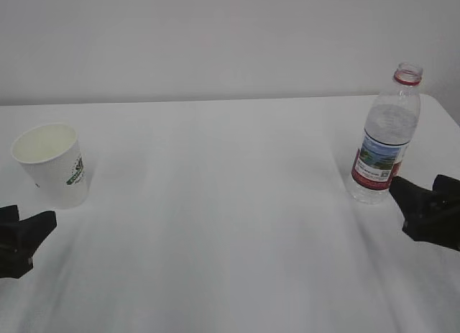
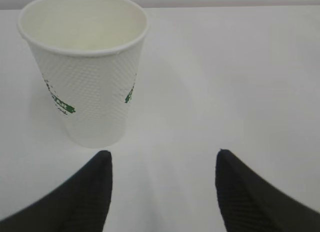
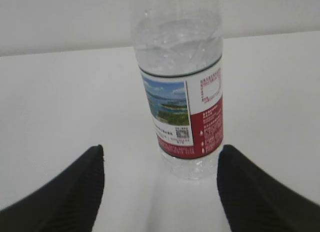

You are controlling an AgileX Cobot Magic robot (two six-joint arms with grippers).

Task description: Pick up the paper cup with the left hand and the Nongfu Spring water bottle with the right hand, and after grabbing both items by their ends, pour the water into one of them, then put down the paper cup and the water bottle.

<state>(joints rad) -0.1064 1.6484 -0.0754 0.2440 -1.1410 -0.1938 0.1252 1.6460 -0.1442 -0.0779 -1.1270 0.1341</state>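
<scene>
The white paper cup (image 1: pixel 52 164) stands upright at the table's left, empty inside; the left wrist view shows the cup (image 2: pixel 87 66) close ahead and left of centre. My left gripper (image 1: pixel 32 229) sits just in front of it, open, nothing between its fingers (image 2: pixel 95 182). The Nongfu Spring water bottle (image 1: pixel 384 139) stands upright at the right, uncapped, with a red neck ring and clear water inside. In the right wrist view the bottle (image 3: pixel 180 86) is just beyond my open right gripper (image 3: pixel 160 159), nearer the right finger. The right gripper (image 1: pixel 413 196) is beside the bottle's base.
The white table (image 1: pixel 230 203) stretches between cup and bottle, its far edge meeting a plain pale wall (image 1: pixel 215 38). The table's right corner (image 1: pixel 445 110) lies just behind the bottle.
</scene>
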